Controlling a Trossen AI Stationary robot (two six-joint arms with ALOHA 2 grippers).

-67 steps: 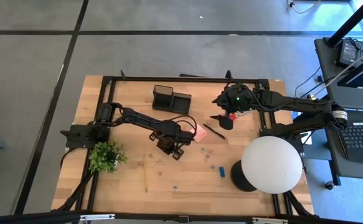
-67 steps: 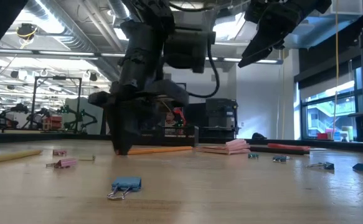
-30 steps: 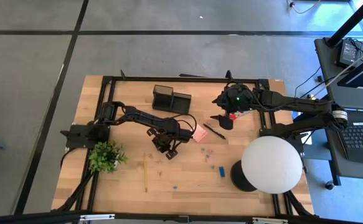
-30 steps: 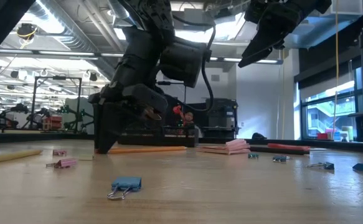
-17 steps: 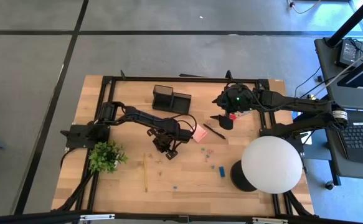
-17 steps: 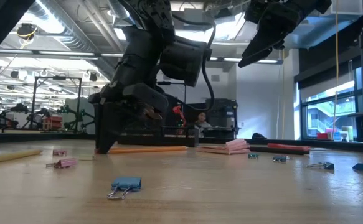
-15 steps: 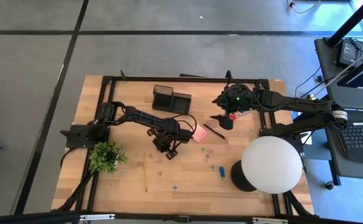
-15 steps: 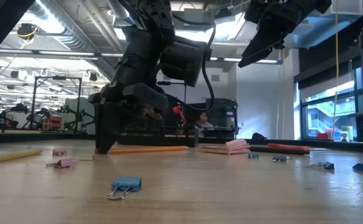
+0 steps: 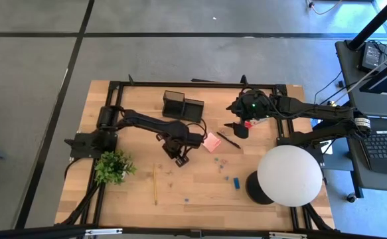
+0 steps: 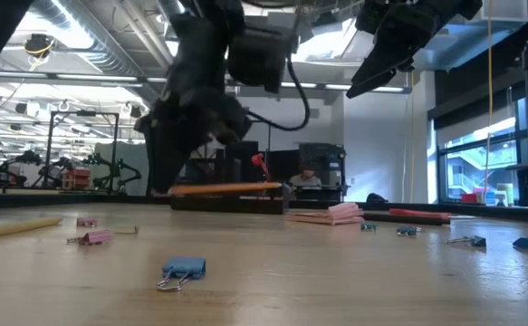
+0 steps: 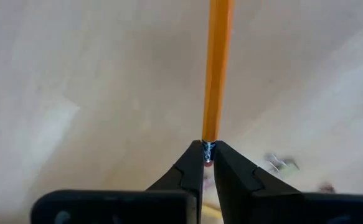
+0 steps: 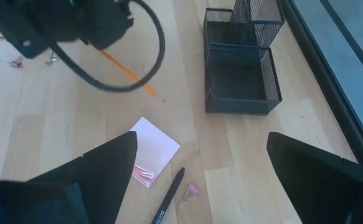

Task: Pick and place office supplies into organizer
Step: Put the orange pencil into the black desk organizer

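My left gripper (image 9: pixel 181 158) hangs mid-table, pointing down, shut on an orange pencil (image 10: pixel 227 188) that also shows in the left wrist view (image 11: pixel 217 68) and the right wrist view (image 12: pixel 129 76). The black mesh organizer (image 9: pixel 183 106) stands toward the far edge, empty in the right wrist view (image 12: pixel 240 68). My right gripper (image 9: pixel 237 129) waits open, high above the table's right part. A pink sticky-note pad (image 9: pixel 211 143) and a black pen (image 9: pixel 228 139) lie flat between the two grippers. My left gripper pinches the pencil's eraser end, at the metal band (image 11: pixel 208 148), between its two fingertips. The fingers come from above, pointing down. The pencil sticks out sideways from the tips, about level in the low view and lifted clear of the table.
A second pencil (image 9: pixel 154 184) lies near the front left, beside a potted plant (image 9: pixel 113 166). Small clips (image 10: pixel 184 269) and a blue block (image 9: pixel 236 180) are scattered across the near half. A white globe lamp (image 9: pixel 289 174) stands at the near right.
My left gripper has gone up from the table with the orange pencil. The pencil lay on the wood before; now it hangs level and clear of the table. My right gripper has kept still.
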